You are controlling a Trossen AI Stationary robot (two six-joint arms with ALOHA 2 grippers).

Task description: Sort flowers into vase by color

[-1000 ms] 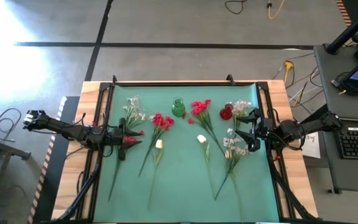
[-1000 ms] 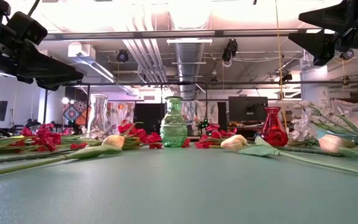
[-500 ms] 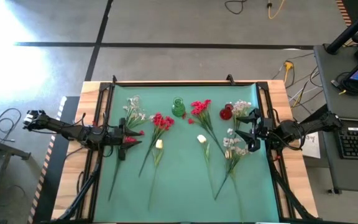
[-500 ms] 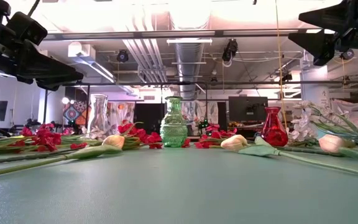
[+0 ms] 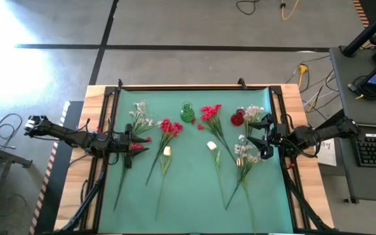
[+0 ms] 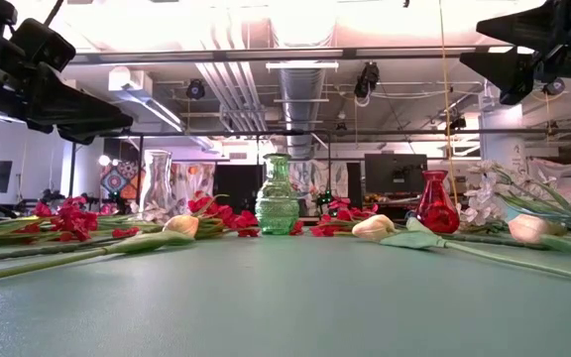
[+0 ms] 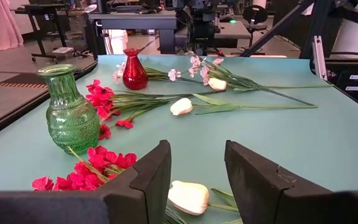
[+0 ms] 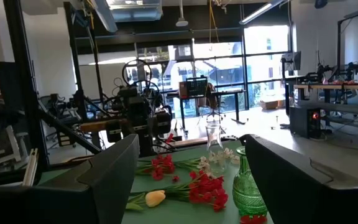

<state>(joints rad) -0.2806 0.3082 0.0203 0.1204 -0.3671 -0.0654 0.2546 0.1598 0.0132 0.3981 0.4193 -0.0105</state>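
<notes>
L gripper (image 5: 130, 145) open over flowers (image 5: 168, 126); R gripper (image 5: 261, 139) open.

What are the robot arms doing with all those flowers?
Nothing is being carried right now. The flowers lie loose on the green mat, and three small vases stand at the back: clear, green and red. The left pincer hangs open at the left edge of the mat, near some red blooms. The right pincer hangs open at the right edge, above the pale sprays. No flower stands in the green vase.
</notes>
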